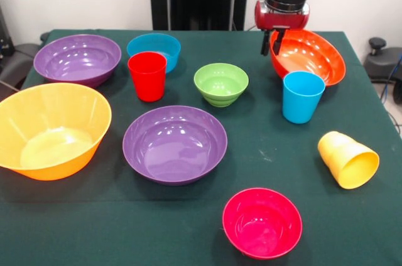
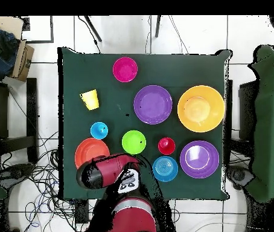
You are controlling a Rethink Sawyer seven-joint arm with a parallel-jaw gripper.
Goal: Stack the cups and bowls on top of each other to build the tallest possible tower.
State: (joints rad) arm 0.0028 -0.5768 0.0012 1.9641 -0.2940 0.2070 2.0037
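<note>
Seven bowls and three cups sit apart on the tabletop (image 1: 352, 122); the jaws (image 1: 274, 41) clamp the tilted orange bowl's (image 1: 311, 56) rim near a far corner.

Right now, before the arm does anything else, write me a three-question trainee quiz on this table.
1. True or false: the yellow cup stands upright.
2. Multiple choice: the claw is at the rim of which bowl? A) green bowl B) orange bowl C) pink bowl
3. Fill in: the red cup stands right in front of the small ____ bowl, seen in the front view.

Key
1. False: it lies on its side, mouth toward the camera.
2. B. The orange bowl sits tilted, its rim lifted on the claw's side.
3. Blue: the blue bowl shows just behind the red cup.
</note>
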